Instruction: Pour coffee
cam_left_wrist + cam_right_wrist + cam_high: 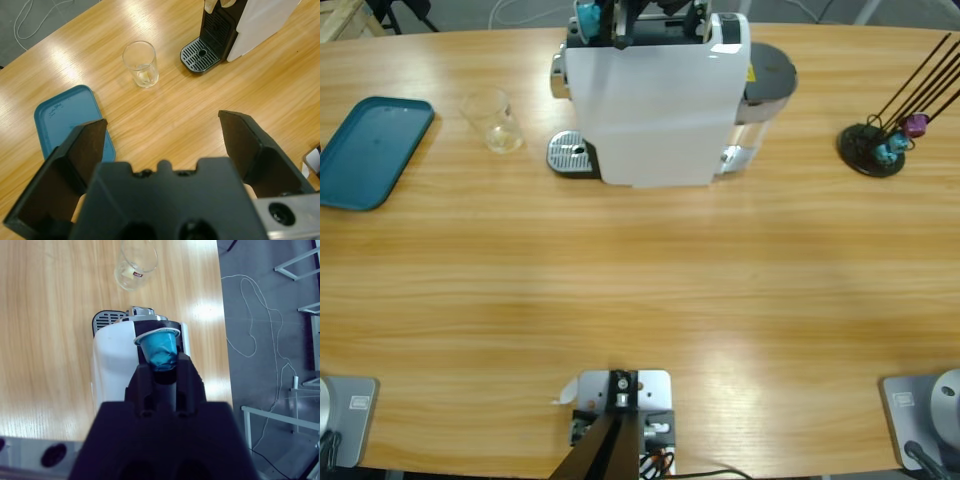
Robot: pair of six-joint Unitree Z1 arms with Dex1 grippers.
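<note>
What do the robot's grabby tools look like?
Both are black. The left tool has two flat, wedge-shaped jaws on a chunky black body, with a silver-grey piece beside it. The right tool has two narrower black jaws rising from a wide black body.

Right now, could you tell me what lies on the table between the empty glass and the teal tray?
Nothing: in the high view, only bare wooden table separates the glass from the teal tray. The left wrist view shows the same bare stretch.
</note>
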